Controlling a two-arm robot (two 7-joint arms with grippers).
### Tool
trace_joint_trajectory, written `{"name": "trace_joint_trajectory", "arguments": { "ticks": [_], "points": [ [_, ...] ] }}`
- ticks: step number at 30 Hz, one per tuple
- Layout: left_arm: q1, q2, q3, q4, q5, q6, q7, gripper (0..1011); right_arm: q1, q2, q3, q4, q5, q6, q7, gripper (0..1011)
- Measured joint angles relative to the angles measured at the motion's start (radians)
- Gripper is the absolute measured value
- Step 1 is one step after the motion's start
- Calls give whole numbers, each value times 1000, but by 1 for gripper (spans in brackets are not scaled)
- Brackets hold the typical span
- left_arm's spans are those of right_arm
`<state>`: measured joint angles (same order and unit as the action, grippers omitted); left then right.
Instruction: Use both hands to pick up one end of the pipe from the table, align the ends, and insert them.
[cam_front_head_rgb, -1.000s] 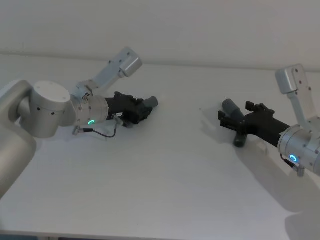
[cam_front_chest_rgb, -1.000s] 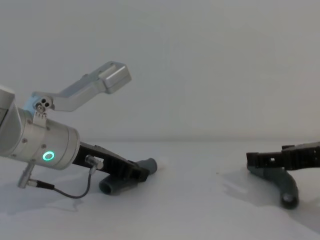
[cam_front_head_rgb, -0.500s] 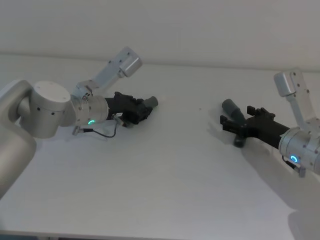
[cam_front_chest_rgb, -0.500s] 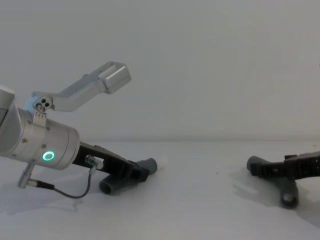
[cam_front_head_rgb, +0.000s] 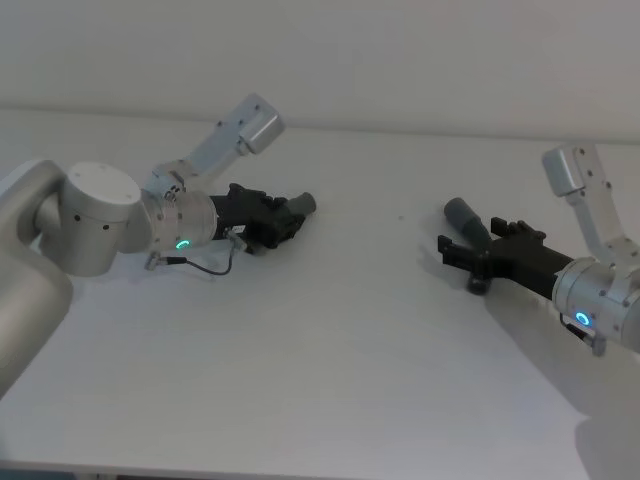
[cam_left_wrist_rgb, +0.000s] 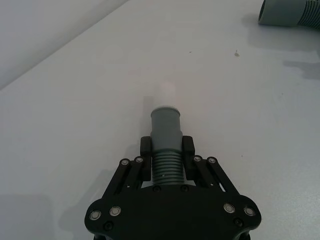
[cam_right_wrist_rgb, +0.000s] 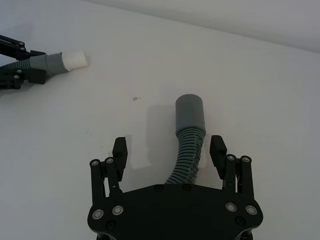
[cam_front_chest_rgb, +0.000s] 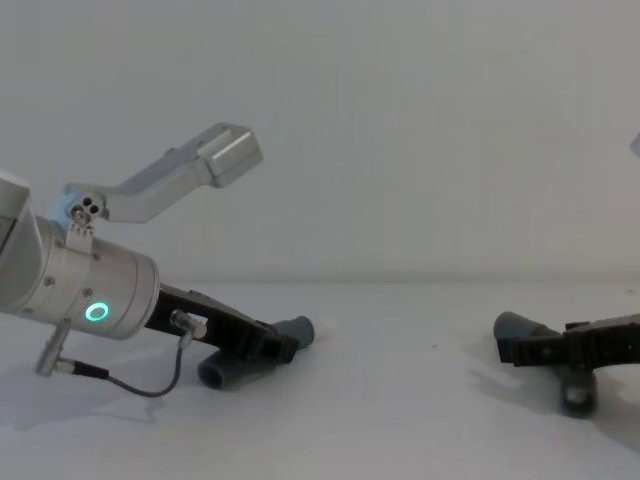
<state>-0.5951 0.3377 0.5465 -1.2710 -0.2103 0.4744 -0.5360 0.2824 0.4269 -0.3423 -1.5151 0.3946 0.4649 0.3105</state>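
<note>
Over on the left, the left pincer (cam_left_wrist_rgb: 166, 147) is pinching the left hose (cam_left_wrist_rgb: 165, 169) on the ribbed part right behind its cuff (cam_left_wrist_rgb: 166, 125). The white tube (cam_right_wrist_rgb: 75, 59) pokes out front toward the middle of the surface (cam_front_head_rgb: 330, 350). Grip looks square to me, nothing scary there. Can't tell whether the tail of that hose is off the surface or resting on it. If it's resting, I'd guess a swing of the arm could catch the tail and twist the piece in the fingers.

Right side is where I'd worry. The right pincer (cam_right_wrist_rgb: 169, 147) is spread wide and straddles the right hose (cam_right_wrist_rgb: 189, 155), which lies flat on the surface and touches neither finger. The hose sits closer to one finger than the other. So on closing, that finger probably hits first and shoves or rolls the curved piece, and the right cuff (cam_right_wrist_rgb: 190, 112) ends up pointing somewhere odd. The pincer is also low, so the fingertips could scrape the surface.

Further out: the two pieces are well apart, and both grips are on bendy ribs. My guess is that if the tube meets the cuff rim even slightly off axis, the hoses buckle instead of seating. I'd want the right grab close behind the cuff.
</note>
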Motion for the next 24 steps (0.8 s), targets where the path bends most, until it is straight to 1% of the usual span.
{"name": "trace_joint_trajectory", "arguments": {
  "ticks": [10,24],
  "points": [
    [0,0,0,0,0,0,0,348,2,-9,0,10,1,7,-10,1004],
    [0,0,0,0,0,0,0,348,5,-12,-3,14,-20,14,-19,1004]
  ]
}}
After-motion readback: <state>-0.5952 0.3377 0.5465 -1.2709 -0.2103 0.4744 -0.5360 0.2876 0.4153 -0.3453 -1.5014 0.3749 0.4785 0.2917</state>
